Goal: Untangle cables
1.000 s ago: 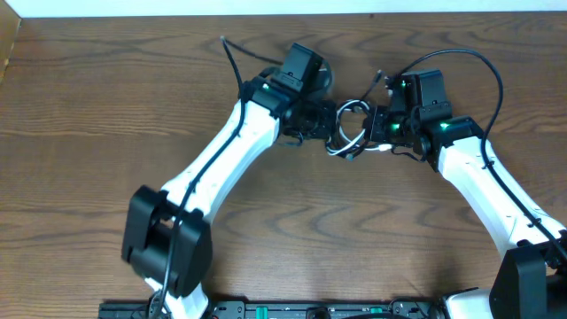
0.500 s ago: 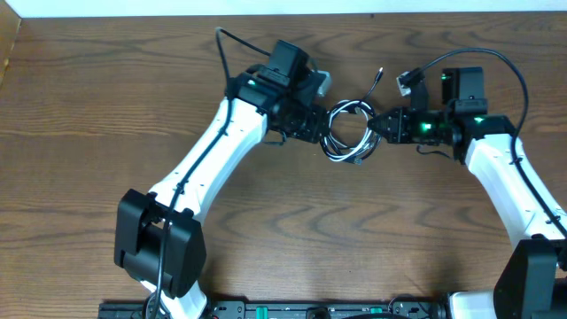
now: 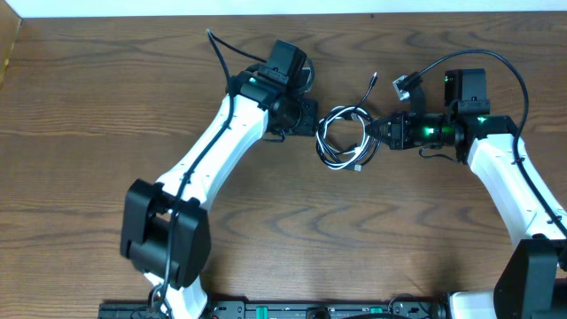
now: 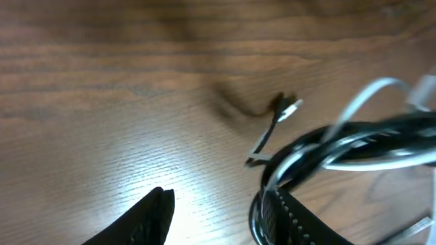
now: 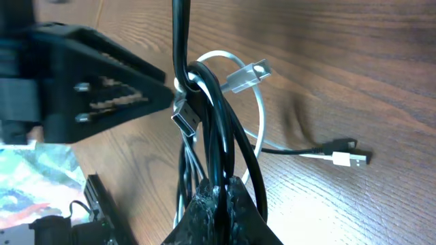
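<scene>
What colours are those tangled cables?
White and black cables, clearest in the right wrist view.

Table [image 3: 106, 124]: dark brown wood-grain top, pale strip [image 3: 266, 7] along the far edge, light glaring off the wood in the left wrist view. Cable bundle [image 3: 344, 139], black and white cords coiled together, sits mid-table toward the far side; can't tell how much of the coil actually rests on the wood. One black loose end [image 5: 300, 151] trails off the coil and sticks out above the surface, ending in a small silver-tipped plug [image 5: 349, 158]. Shadow right beside it.
</scene>
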Robot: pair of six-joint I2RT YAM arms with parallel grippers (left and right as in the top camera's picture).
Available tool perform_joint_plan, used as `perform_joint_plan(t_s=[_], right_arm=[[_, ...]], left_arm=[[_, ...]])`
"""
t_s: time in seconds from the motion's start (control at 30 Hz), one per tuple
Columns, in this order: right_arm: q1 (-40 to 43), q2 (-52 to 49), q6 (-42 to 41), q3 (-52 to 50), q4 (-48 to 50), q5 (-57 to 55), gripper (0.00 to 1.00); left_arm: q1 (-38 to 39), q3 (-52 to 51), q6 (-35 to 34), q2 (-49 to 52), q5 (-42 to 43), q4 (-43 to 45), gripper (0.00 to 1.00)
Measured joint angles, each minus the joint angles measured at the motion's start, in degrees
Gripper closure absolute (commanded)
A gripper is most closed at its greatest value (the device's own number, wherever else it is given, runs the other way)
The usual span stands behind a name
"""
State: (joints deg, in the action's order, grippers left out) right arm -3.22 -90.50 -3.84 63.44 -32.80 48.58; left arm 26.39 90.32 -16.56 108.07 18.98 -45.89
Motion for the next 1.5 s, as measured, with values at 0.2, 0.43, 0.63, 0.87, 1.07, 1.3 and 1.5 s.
perform_joint_plan(t_s=[0.2, 0.43, 0.63, 0.87, 1.07, 1.3, 1.5], right_arm=[[0.0, 0.0, 0.1, 0.0, 0.0, 0.1, 0.99], [0.0, 0.0, 0.2, 0.0, -0.2, 0.1, 0.99], [0.0, 0.0, 0.2, 0.0, -0.2, 0.5, 0.99], [0.0, 0.0, 0.2, 0.0, -0.2, 0.9, 0.99], [-0.1, 0.0, 0.2, 0.0, -0.3, 1.0, 0.99], [-0.9, 0.0, -0.3, 0.0, -0.1, -3.9, 0.99], [-4.0, -1.4, -4.0, 0.0, 0.8, -10.9, 0.99]], left_arm=[[0.0, 0.0, -0.5, 1.9, 2.8, 1.9, 0.50], [0.0, 0.0, -0.1, 2.5, 6.3, 2.6, 0.50], [0.1, 0.0, 3.1, 2.6, 12.3, 2.8, 0.50], [0.9, 0.0, 3.2, 4.9, 11.7, 2.4, 0.89], [1.2, 0.0, 2.9, 7.4, 11.5, 2.9, 0.93], [0.2, 0.0, 2.8, 6.7, 12.5, 4.4, 0.93], [-2.5, -0.4, 1.1, 1.1, 14.1, 6.7, 0.93]])
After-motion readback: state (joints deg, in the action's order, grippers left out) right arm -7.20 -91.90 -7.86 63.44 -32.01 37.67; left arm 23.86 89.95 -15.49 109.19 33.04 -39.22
